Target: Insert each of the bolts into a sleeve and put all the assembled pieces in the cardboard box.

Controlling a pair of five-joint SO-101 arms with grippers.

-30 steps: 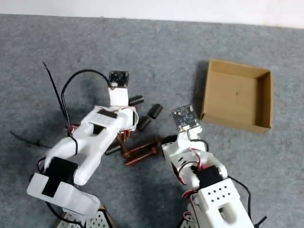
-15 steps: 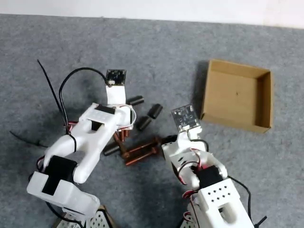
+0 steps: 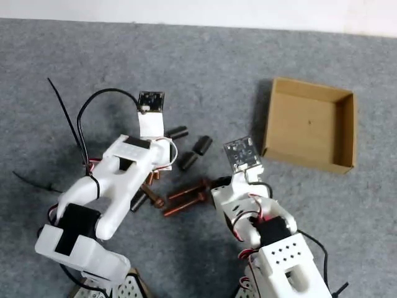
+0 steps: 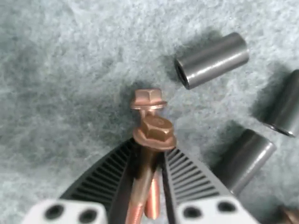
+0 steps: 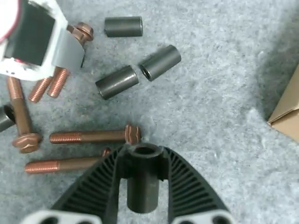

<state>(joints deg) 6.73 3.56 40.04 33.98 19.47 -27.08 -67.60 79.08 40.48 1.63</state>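
My left gripper is shut on the shank of a copper bolt, just above the grey carpet. A second bolt lies right under it. Three dark sleeves lie close by. My right gripper is shut on a dark sleeve, held above the carpet beside two loose bolts. In the high view the left arm is over the bolt pile and the right arm is beside the two parallel bolts. The cardboard box sits to the right with nothing in it.
Loose sleeves lie on the carpet between the two arms, and another sleeve rests by the left arm. A black cable loops off the left arm. Bare carpet lies between the right arm and the box.
The left arm has shifted slightly back and to the left. A bolt and a sleeve beside it now lie at a different slant. The right arm has kept still.
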